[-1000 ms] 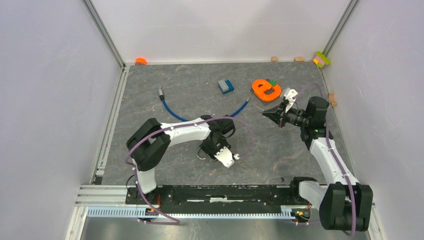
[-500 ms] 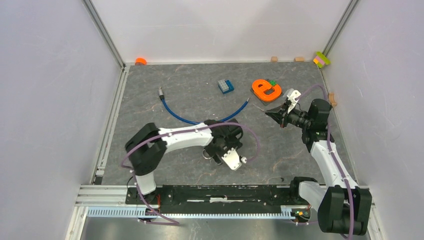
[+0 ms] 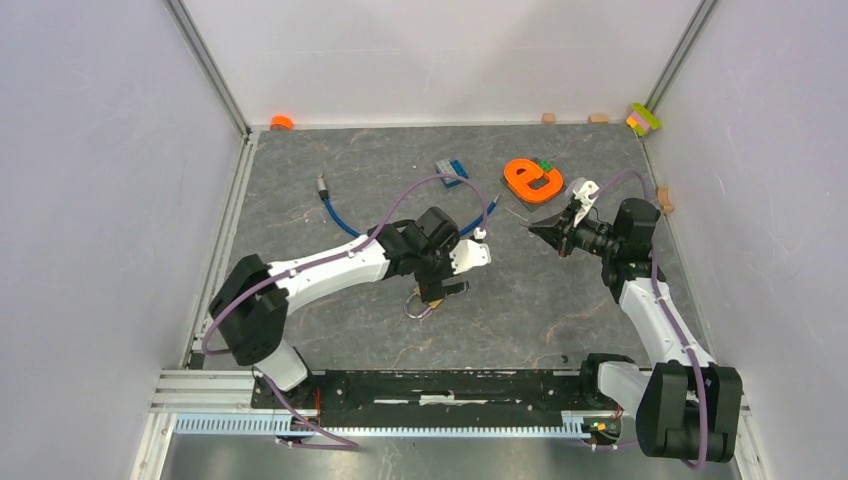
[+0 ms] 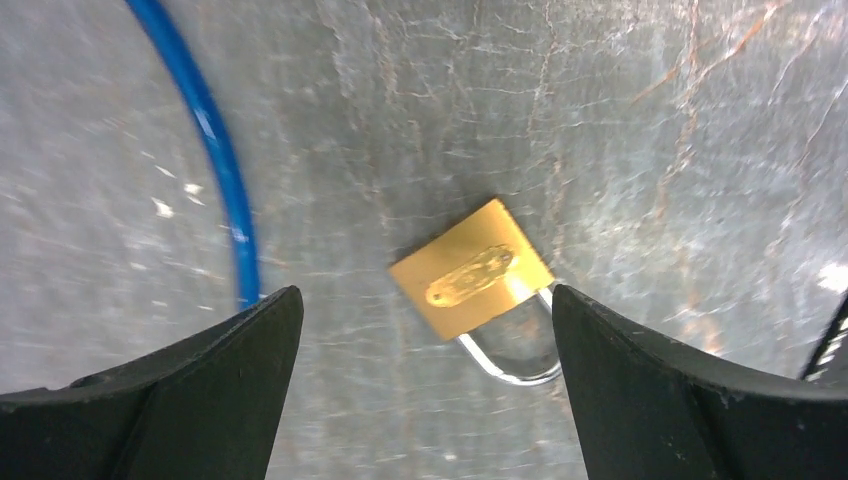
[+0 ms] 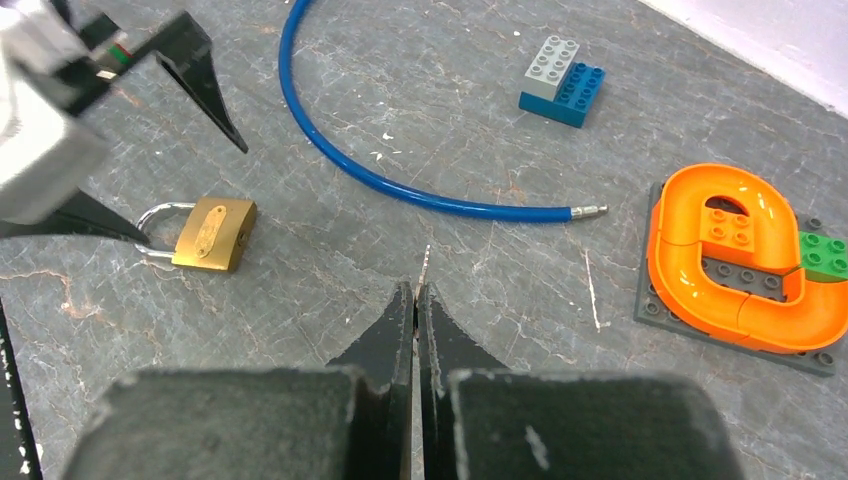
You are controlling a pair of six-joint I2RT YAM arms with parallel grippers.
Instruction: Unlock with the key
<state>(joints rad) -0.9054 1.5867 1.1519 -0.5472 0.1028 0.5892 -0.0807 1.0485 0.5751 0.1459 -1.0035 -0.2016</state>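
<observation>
Left wrist view: the left gripper [image 4: 425,300] is spread wide and holds nothing, its two dark fingers [image 4: 200,380] filling the lower corners of the frame. Between them a brass padlock [image 4: 470,268] lies flat on the grey stone-patterned table [image 4: 650,120]. Its silver shackle [image 4: 500,372] points to the lower right, just beside the right-hand finger. A blue cable [image 4: 215,150] runs down the left side, blurred.

Right wrist view: the right gripper [image 5: 416,300] is pressed together at bottom centre. A thin metal sliver, probably the key [image 5: 425,262] seen edge-on, pokes from its tips. Only this view shows the key up close. The padlock lies at left, between the left gripper's fingers. At the right edge a grey baseplate [image 5: 740,272] carries an orange curved piece [image 5: 745,185] and a green brick [image 5: 825,255]. A grey-and-blue brick pair [image 5: 562,80] sits at upper centre.

Top external view: here both arms show. The padlock is at centre and the right gripper is well apart to its right, near the orange piece.
</observation>
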